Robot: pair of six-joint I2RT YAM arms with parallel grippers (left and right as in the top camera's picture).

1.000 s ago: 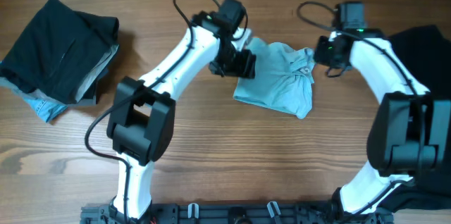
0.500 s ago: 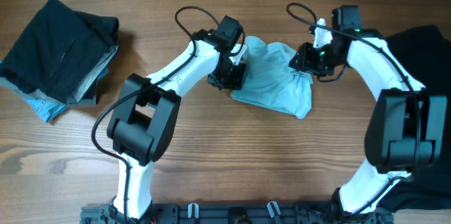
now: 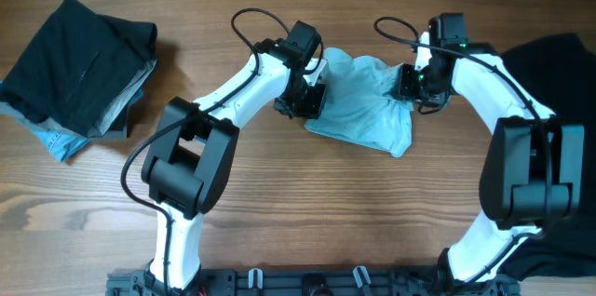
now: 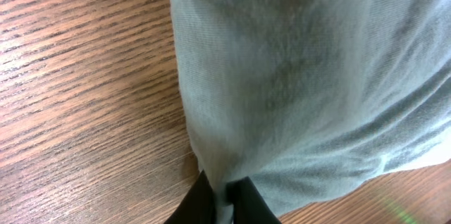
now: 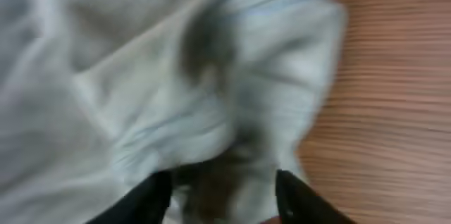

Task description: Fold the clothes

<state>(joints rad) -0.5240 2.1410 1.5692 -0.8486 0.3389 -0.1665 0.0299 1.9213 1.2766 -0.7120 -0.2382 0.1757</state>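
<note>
Pale-blue T-shirt (image 3: 365, 105) bunched mid-table, seemingly half-folded.

arms: white link shells, black joint housings | cables: black loops near each wrist | left gripper (image 3: 312, 100): black | right gripper (image 3: 408, 83): black, green light beside it

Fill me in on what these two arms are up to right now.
Both arms are working on the light-blue T-shirt, bunched at mid-table. The left gripper pinches its left edge; the right gripper is at its right side with fabric between the fingers. A folded dark stack sits far left, and a black garment lies at the right edge.
</note>
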